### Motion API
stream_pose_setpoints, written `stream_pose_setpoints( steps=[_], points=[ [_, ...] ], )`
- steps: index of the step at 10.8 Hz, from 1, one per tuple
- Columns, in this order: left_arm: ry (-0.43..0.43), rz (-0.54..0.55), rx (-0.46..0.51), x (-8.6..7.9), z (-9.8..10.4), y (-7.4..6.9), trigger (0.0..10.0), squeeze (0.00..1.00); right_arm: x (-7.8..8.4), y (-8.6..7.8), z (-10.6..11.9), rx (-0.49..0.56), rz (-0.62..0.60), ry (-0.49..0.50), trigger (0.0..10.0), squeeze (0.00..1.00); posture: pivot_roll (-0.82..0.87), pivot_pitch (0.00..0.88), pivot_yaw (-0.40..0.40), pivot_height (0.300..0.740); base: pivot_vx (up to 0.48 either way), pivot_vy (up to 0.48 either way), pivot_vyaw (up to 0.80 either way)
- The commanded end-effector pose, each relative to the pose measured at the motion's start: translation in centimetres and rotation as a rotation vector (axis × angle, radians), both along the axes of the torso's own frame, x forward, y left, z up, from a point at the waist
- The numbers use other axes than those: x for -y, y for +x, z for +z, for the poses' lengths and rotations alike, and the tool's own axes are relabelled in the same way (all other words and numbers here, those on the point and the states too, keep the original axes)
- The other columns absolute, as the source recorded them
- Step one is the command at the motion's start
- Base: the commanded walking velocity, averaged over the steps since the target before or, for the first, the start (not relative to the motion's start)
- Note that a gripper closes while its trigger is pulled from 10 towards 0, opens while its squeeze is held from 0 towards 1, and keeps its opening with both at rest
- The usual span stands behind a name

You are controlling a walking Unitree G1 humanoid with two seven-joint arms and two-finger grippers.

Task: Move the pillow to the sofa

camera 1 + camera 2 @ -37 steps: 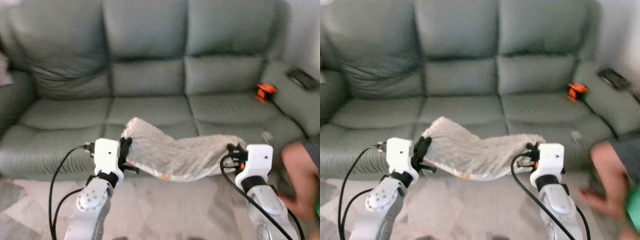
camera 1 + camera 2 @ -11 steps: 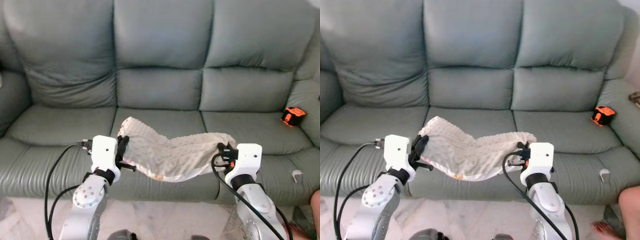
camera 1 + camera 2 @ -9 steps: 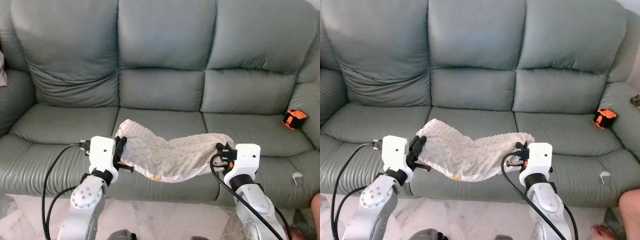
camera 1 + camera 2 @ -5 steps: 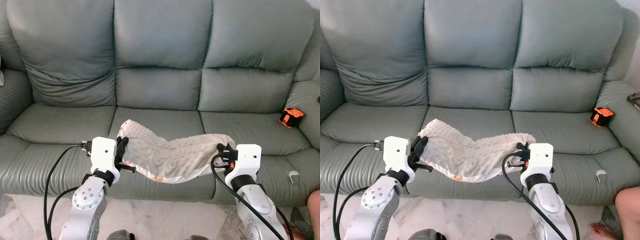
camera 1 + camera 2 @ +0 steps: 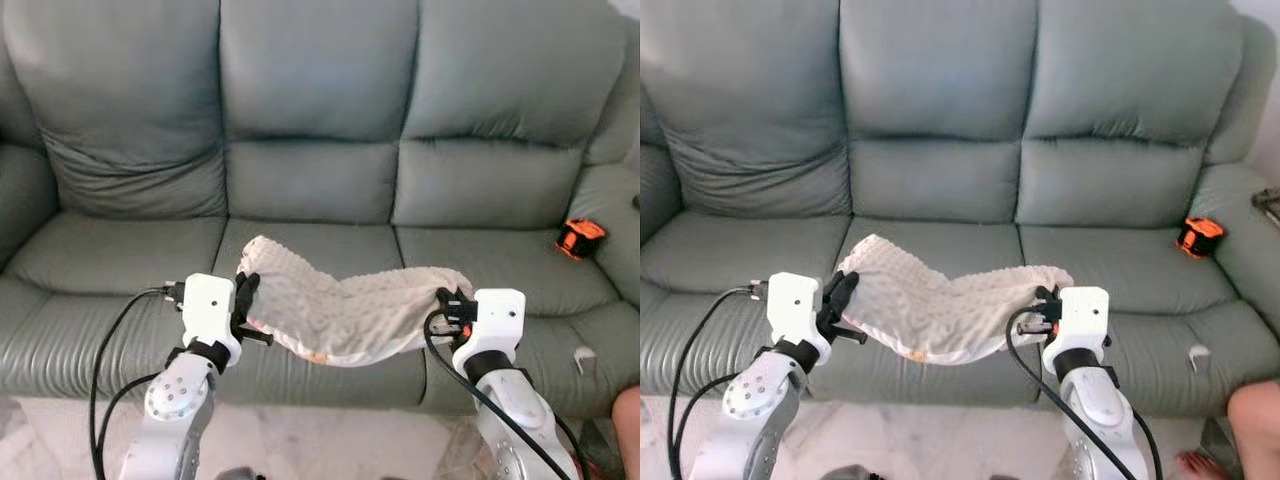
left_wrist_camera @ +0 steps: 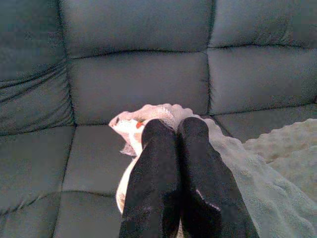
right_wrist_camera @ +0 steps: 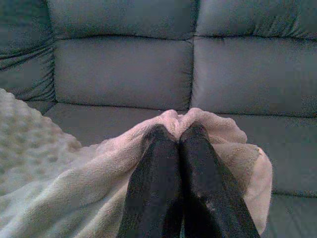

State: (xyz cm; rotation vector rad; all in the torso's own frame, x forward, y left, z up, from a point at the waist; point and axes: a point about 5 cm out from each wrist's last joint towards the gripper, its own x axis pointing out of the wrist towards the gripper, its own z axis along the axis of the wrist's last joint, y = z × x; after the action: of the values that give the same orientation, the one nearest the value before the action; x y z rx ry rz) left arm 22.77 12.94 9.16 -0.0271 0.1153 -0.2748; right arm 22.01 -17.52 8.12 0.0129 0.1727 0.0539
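- I have the cream, bumpy-textured fabric pillow [image 5: 345, 312] slung between both tools, hanging in the air just over the front edge of the grey-green leather three-seat sofa [image 5: 320, 120], at its middle cushion.
- My left tool [image 5: 244, 300] is clenched on the pillow's left end; my right tool [image 5: 447, 303] is clenched on its right end.
- The pillow's long axis runs parallel to the sofa's front edge, sagging in the middle. The seat lies straight ahead and slightly below; I judge a forward reach with both arms sets it down.
- The left wrist view shows an orange-pink trim at the gripped corner.
- A small orange and black object [image 5: 579, 238] sits near the sofa's right end.
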Motion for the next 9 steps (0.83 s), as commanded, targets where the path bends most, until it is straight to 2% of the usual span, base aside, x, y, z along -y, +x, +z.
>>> stream_pose_setpoints(
  steps=[1,3,5,7,9],
  points=[
    [-0.009,-0.017,0.045,0.2,0.9,0.2,10.0,0.0,-0.2,0.4,0.5,0.024,0.012,0.0,10.0,0.0,-0.03,0.0,-0.006,0.74,0.285,0.0,0.0],
    [-0.009,-0.016,0.042,0.3,0.9,0.3,10.0,0.0,-0.1,0.4,0.5,0.025,0.009,0.001,10.0,0.0,-0.03,0.0,-0.005,0.74,0.261,0.0,0.0],
    [-0.005,-0.008,0.035,0.2,0.7,0.3,10.0,0.0,-0.1,0.3,0.5,0.026,0.008,0.001,10.0,0.0,-0.03,0.0,-0.005,0.74,0.0,0.0,0.0],
    [0.025,0.004,0.021,-0.6,0.2,0.8,10.0,0.0,-0.2,0.3,0.5,0.031,0.007,0.004,10.0,0.0,-0.03,0.0,-0.008,0.74,0.0,0.0,0.0],
    [0.043,0.02,0.023,-1.2,0.2,1.2,10.0,0.0,-0.3,1.0,1.0,0.056,0.001,0.012,10.0,0.0,-0.02,0.0,-0.006,0.74,0.0,0.0,0.0]
  ],
)
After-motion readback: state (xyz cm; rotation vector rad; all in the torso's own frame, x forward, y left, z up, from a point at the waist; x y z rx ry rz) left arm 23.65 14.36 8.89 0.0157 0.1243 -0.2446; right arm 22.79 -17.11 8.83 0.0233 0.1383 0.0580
